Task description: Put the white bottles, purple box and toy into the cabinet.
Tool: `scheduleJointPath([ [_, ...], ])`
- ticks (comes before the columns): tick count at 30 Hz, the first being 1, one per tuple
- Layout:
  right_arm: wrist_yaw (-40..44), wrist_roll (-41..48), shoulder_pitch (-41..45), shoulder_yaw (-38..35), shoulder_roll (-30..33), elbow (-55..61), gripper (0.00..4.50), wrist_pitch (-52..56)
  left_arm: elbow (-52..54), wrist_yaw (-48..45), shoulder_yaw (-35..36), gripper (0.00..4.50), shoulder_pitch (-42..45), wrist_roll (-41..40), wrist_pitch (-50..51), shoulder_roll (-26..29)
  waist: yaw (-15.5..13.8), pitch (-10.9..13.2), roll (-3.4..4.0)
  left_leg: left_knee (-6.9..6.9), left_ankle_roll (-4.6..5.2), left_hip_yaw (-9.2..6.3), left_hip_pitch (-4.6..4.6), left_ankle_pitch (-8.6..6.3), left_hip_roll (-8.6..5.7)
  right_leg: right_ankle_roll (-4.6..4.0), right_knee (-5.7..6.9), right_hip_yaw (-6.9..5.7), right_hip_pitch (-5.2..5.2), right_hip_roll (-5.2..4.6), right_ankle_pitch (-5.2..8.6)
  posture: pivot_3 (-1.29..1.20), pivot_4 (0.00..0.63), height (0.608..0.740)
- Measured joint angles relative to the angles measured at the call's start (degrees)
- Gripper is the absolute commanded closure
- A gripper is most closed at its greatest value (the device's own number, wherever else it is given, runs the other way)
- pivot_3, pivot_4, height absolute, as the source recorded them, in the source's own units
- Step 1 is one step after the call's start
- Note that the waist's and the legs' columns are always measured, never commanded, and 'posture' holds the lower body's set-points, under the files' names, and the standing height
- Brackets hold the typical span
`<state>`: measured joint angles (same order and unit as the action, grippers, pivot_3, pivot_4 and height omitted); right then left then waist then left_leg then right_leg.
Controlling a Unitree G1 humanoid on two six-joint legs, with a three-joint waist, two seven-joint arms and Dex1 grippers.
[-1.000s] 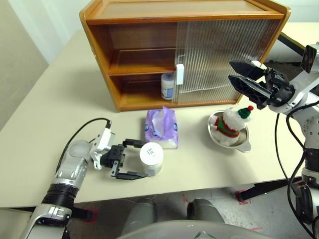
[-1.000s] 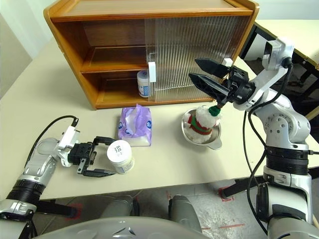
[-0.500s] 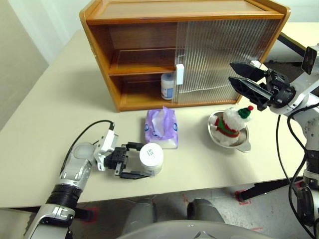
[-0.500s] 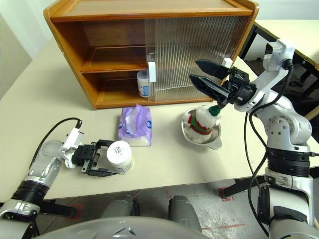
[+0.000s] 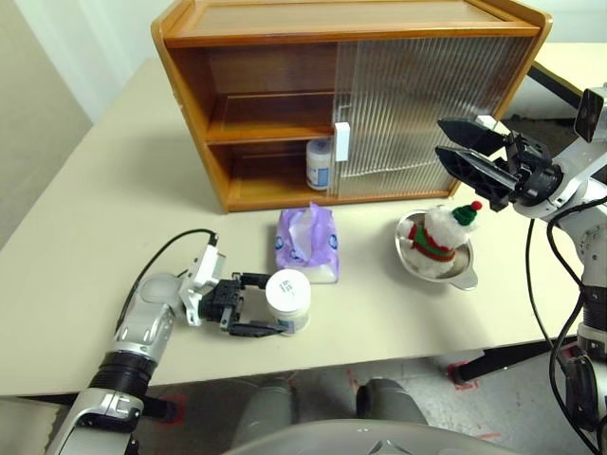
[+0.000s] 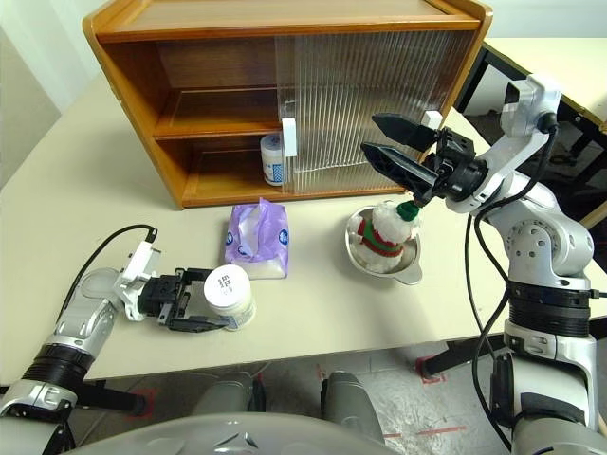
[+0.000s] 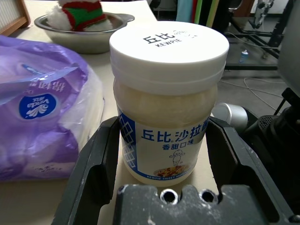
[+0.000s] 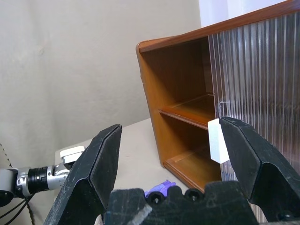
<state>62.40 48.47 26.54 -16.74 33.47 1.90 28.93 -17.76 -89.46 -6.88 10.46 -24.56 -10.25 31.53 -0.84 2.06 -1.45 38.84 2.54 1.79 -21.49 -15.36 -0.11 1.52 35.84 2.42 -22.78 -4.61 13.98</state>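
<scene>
One white bottle (image 5: 287, 299) stands on the table near the front edge. My left gripper (image 5: 275, 303) lies level around it, and both fingers (image 7: 101, 159) rest against its sides. The second white bottle (image 5: 320, 163) stands on the cabinet's (image 5: 190, 66) bottom shelf, beside the white door handle (image 5: 342, 142). The purple box (image 5: 307, 245) lies just behind the gripped bottle, in front of the cabinet. The toy (image 5: 441, 232) sits in a metal bowl (image 5: 465, 277) to the right. My right gripper (image 5: 440, 136) hangs open in the air above the toy, facing the cabinet.
The ribbed sliding doors (image 5: 427, 95) cover the cabinet's right half, while its left half stands open with a bare upper shelf. The beige table (image 5: 95, 209) stretches wide to the left of the cabinet. A black cable (image 5: 166, 248) loops from my left wrist.
My left gripper's fingers have narrowed onto the front bottle's sides. The bottle stays on the table. The right arm has not moved.
</scene>
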Motion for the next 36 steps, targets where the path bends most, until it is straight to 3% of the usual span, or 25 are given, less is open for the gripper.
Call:
scheduleJointPath([
  [12, 0.5, -0.2, 0.5, 0.2, -0.6, -1.2, 0.00, -0.2, 11.4, 3.5, 6.4, 1.44, -2.6, -5.1, 9.8, 4.3, -0.1, 0.0, -0.01, -0.01, 0.00, 0.00, 0.00, 0.00, 0.08, 0.00, 0.01, 0.00, -0.02, -0.13, 0.01, 0.05, 0.000, 0.740],
  [18, 1.1, -0.4, 1.0, 0.4, -1.5, -2.0, 0.00, -0.3, 12.1, 11.2, 11.7, 1.44, -1.4, -6.9, 14.2, 5.0, -0.3, 0.0, -0.01, 0.01, 0.00, 0.00, 0.01, 0.00, 0.07, 0.02, 0.02, -0.03, 0.00, -0.10, 0.00, 0.07, 0.000, 0.740],
  [24, 1.2, -0.6, 1.6, 0.5, -2.2, -2.3, 0.00, -0.5, 7.9, 25.0, 15.0, 1.44, 5.3, -4.7, 15.7, 0.8, -0.5, 0.0, -0.03, 0.03, 0.00, 0.01, 0.00, 0.00, -0.02, 0.12, -0.02, -0.04, 0.07, 0.08, -0.03, 0.06, 0.000, 0.740],
  [36, 0.7, -0.7, 0.8, 0.4, -2.4, -1.3, 0.00, -0.5, 4.8, 44.4, 12.4, 1.44, 6.5, 4.9, 15.2, -10.3, -0.3, 0.0, -0.06, 0.00, -0.22, 0.01, -0.05, -0.13, -0.03, 0.13, -0.02, 0.02, 0.00, -0.21, -0.06, 0.03, 0.000, 0.740],
])
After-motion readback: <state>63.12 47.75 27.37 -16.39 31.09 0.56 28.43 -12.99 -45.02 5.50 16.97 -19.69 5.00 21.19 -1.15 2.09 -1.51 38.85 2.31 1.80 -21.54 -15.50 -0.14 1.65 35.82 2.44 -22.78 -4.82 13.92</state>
